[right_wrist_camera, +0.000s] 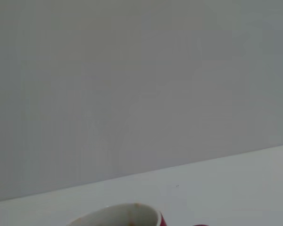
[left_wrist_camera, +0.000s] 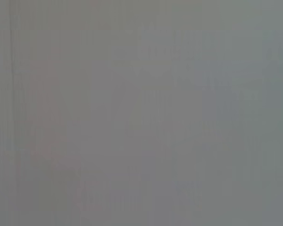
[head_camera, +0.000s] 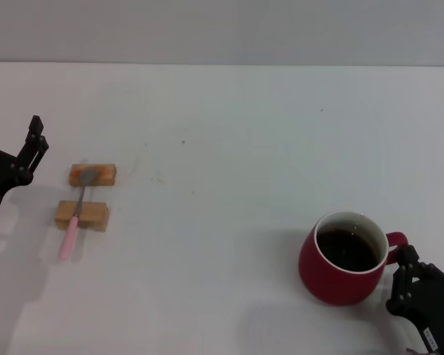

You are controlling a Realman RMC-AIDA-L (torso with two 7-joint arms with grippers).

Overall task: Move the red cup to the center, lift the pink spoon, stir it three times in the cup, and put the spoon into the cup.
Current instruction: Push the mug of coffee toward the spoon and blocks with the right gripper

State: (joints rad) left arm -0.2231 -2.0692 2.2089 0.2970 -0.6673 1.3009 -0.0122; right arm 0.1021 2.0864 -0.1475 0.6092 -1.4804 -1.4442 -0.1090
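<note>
The red cup (head_camera: 343, 259), holding dark liquid, stands at the near right of the white table; its small handle (head_camera: 397, 239) points right. My right gripper (head_camera: 399, 279) sits just right of the cup, below the handle, fingers closed and holding nothing. In the right wrist view only the red cup's rim (right_wrist_camera: 127, 214) shows. The pink spoon (head_camera: 75, 218) lies at the far left across two tan wooden blocks, its metal bowl on the far block (head_camera: 93, 174) and its pink handle past the near block (head_camera: 82, 215). My left gripper (head_camera: 34, 144) hovers left of the blocks, open and empty.
The white table (head_camera: 229, 148) stretches between the spoon and the cup and ends at a grey wall at the back. The left wrist view shows only a plain grey surface.
</note>
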